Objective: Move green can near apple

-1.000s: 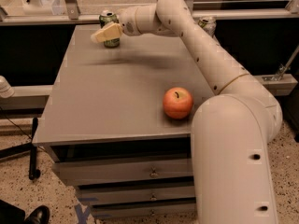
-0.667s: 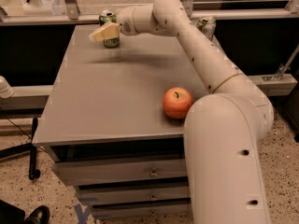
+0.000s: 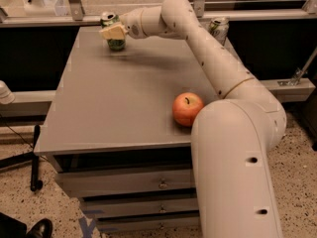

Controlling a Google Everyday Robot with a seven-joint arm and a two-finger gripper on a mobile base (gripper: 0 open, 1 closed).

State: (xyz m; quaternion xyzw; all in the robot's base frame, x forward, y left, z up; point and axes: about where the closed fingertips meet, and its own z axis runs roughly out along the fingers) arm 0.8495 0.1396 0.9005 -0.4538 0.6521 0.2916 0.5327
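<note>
The green can (image 3: 116, 43) stands at the far left back of the grey table (image 3: 114, 108). My gripper (image 3: 114, 31) is at the can, reaching in from the right. One pale finger (image 3: 112, 32) lies across the can's front and the other is hidden behind it, and the gripper is still closing on the can. The can's base seems to rest on the table. The red-orange apple (image 3: 187, 108) sits near the table's front right edge, close to my arm's large lower link (image 3: 233, 172).
A second, paler can (image 3: 218, 29) stands at the back right, partly behind my arm. A rail with metal posts (image 3: 74, 4) runs behind the table. Drawers (image 3: 129, 182) are below the tabletop. A chair base (image 3: 29, 157) stands at the left.
My arm's elbow has swung slightly left while the gripper stays at the green can. The can's top has shifted a little left. The apple has not moved.
</note>
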